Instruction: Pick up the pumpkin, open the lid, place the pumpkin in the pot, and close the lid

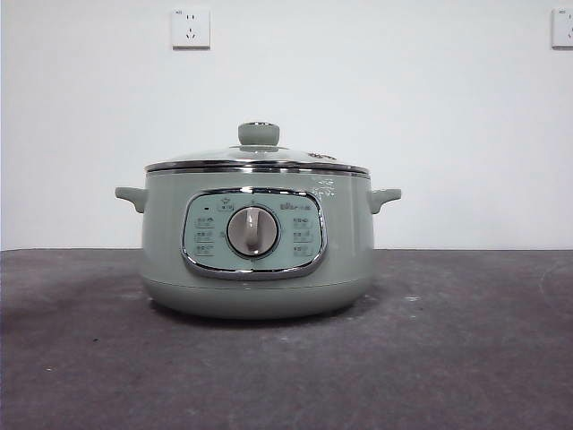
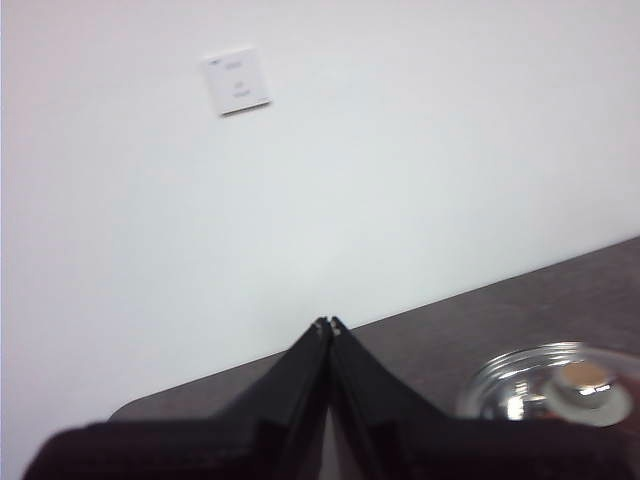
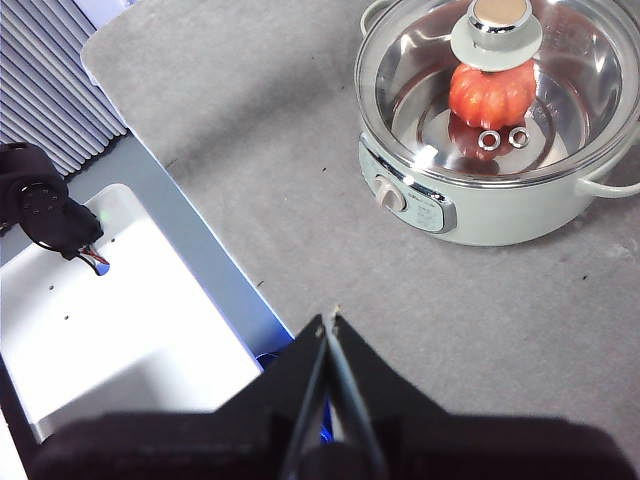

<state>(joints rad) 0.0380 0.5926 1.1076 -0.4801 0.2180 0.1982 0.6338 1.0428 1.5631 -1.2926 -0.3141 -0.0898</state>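
Note:
The sage-green pot (image 1: 258,242) stands in the middle of the table, its glass lid (image 1: 258,159) seated on the rim with the green knob (image 1: 259,134) upright. Through the lid (image 3: 560,70) in the right wrist view I see the orange pumpkin (image 3: 492,95) lying inside the pot (image 3: 480,205). My right gripper (image 3: 331,318) is shut and empty, raised well away from the pot above the table's near edge. My left gripper (image 2: 329,324) is shut and empty too, held high facing the wall, with the lid (image 2: 520,385) low at one side.
The dark grey table (image 1: 466,358) spreads around the pot. A white wall with sockets (image 1: 191,28) stands behind. Off the table's edge the right wrist view shows a white panel (image 3: 120,330) and a black cable part (image 3: 45,205).

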